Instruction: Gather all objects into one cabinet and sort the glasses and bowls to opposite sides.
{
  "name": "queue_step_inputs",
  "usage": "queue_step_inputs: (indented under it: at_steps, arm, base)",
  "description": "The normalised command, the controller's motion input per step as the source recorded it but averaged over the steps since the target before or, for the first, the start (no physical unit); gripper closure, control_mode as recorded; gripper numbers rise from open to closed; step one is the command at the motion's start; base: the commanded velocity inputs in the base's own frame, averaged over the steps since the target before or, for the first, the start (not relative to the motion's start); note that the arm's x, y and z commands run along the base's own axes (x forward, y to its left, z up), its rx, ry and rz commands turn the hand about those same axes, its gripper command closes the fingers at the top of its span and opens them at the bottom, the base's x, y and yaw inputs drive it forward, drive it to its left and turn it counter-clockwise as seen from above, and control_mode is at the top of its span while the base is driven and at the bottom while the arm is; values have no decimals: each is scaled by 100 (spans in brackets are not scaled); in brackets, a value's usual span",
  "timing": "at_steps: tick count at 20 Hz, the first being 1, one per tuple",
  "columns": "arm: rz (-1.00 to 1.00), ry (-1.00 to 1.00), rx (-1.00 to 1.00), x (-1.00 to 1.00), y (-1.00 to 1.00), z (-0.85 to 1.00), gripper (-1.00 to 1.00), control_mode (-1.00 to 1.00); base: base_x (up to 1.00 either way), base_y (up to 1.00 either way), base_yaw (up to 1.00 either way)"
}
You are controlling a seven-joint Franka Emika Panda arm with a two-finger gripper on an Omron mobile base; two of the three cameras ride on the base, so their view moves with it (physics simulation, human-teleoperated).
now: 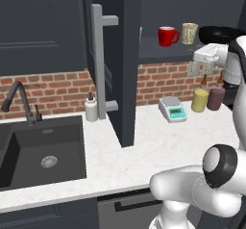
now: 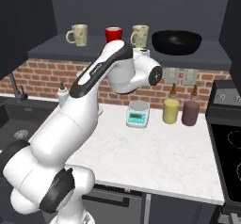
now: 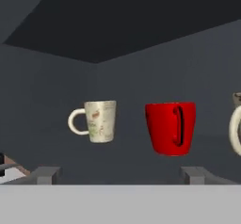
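Hand view: glossy tapered red mug (image 3: 170,128).

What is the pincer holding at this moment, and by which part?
Nothing. The pincer is open and empty, in front of the red mug on the cabinet shelf.

Cabinet shelf (image 2: 52,51) holding, left to right, mug (image 2: 77,35), second mug (image 2: 113,34), cup (image 2: 140,35), bowl (image 2: 176,42)
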Motion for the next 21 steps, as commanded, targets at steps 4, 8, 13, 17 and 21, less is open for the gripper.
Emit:
queue_step_inputs:
  at_steps: [4,8,13,17,21]
  arm:
    - [-3,-4,13,-100,6,0,-100,-100]
    - [-13,8,-5,-100,-14,1,-100,-100]
    - [-7,31,-31,-100,-53,12,-100,-100]
    - [0,26,-33,-100,-86,1,-100,-100]
    - [1,20,-25,-100,-97,0,-100,-100]
  base:
    - [0,0,0]
    - [0,0,0]
    - [0,0,0]
    - [0,0,0]
    - [0,0,0]
